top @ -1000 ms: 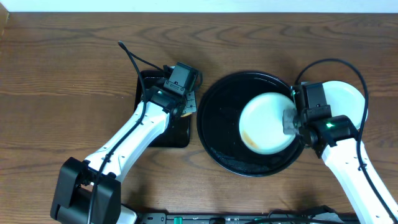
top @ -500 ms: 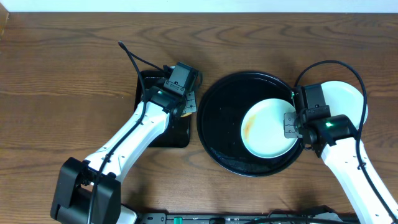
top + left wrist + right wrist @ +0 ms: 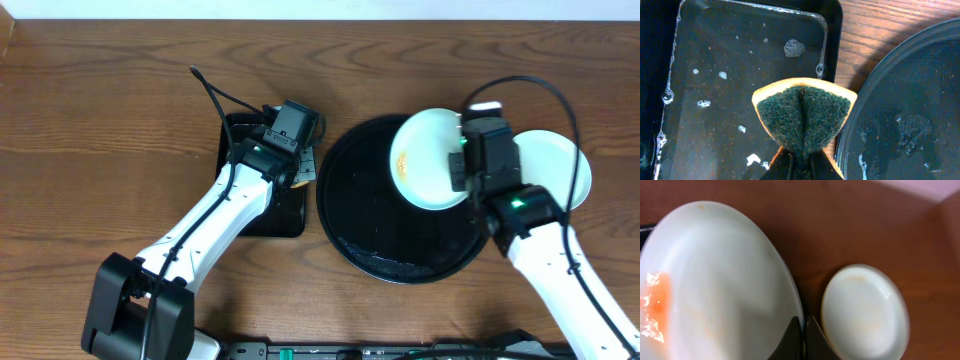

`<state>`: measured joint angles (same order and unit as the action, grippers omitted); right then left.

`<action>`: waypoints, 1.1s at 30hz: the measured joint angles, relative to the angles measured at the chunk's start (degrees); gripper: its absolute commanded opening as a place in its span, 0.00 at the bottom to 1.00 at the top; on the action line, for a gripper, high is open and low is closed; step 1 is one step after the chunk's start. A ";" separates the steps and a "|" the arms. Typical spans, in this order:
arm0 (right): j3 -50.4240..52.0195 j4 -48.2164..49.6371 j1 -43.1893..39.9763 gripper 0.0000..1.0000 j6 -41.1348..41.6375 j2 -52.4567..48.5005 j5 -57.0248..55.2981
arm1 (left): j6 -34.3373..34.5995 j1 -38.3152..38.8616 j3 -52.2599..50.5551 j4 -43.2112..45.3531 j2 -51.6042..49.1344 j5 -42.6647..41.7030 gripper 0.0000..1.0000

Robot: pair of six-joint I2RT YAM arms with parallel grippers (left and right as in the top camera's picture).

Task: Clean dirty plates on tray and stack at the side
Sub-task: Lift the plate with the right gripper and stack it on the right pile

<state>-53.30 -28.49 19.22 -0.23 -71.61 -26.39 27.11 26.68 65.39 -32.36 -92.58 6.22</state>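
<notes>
My right gripper point(image 3: 458, 170) is shut on the rim of a pale plate point(image 3: 425, 160) with an orange-red smear and holds it lifted and tilted over the large round black tray point(image 3: 370, 230). In the right wrist view the held plate point(image 3: 710, 290) fills the left and the jaws point(image 3: 802, 330) pinch its edge. A second pale plate point(image 3: 555, 165) lies on the wood to the right of the tray; it also shows in the right wrist view point(image 3: 865, 315). My left gripper point(image 3: 800, 162) is shut on a folded green-and-yellow sponge point(image 3: 804, 117).
The small rectangular black tray point(image 3: 240, 215) with soapy water point(image 3: 740, 75) sits left of the round tray, under the left gripper. The round tray's wet rim point(image 3: 865, 110) lies just right of the sponge. Bare wooden table point(image 3: 100, 120) lies all around.
The right gripper has raised the smeared plate higher above the tray, moved it toward the far side and tilted it. The left arm has not moved.
</notes>
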 measured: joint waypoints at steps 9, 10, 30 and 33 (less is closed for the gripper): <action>0.00 8.87 10.93 0.01 -14.49 0.00 -18.60 | 0.00 0.00 0.00 0.00 0.00 0.00 0.08; 0.00 9.27 11.32 0.01 -15.76 0.00 -19.76 | 0.00 0.00 0.00 0.00 0.00 0.00 0.08; 0.00 9.53 11.89 0.01 -21.18 0.00 -24.94 | -0.02 0.00 0.00 0.00 0.00 0.00 0.08; 0.00 9.53 11.89 0.01 -21.33 0.00 -25.05 | -0.02 0.00 0.00 0.00 0.00 0.00 0.08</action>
<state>-53.30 -18.96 31.11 -21.56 -71.61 -51.44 27.09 26.68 65.39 -32.36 -92.58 6.22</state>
